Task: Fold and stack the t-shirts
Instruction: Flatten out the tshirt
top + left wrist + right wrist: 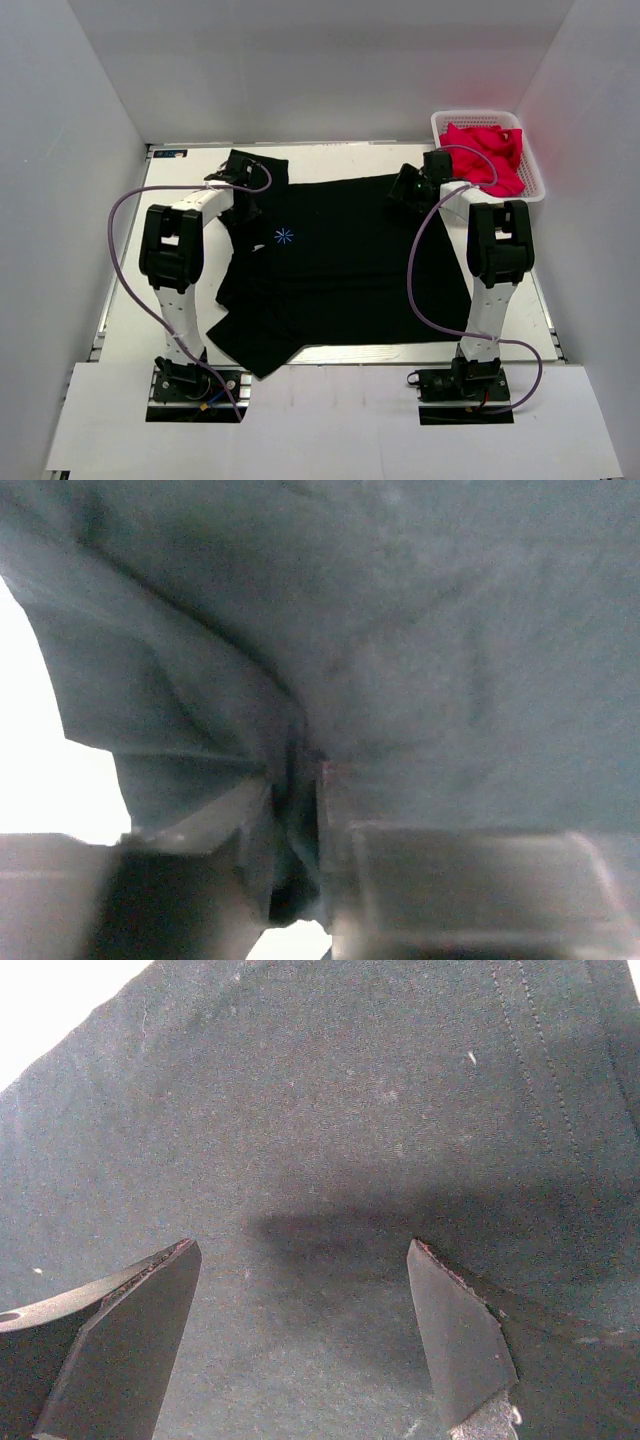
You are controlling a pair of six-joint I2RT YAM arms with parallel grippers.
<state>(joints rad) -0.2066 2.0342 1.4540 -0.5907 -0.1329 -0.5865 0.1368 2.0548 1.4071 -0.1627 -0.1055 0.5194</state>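
From above, the black t-shirt (340, 270) lies spread on the white table (330, 160) between my arms. It has a small light-blue starburst print (284, 237) on the chest, which my wrist views do not show. My left gripper (295, 770) is clamped on a soft, gathered fold of it. My right gripper (300, 1250) stands wide apart over fine knit cloth with a double stitched seam (530, 1050). A white mesh basket (476, 116) holds red cloth (485, 150).
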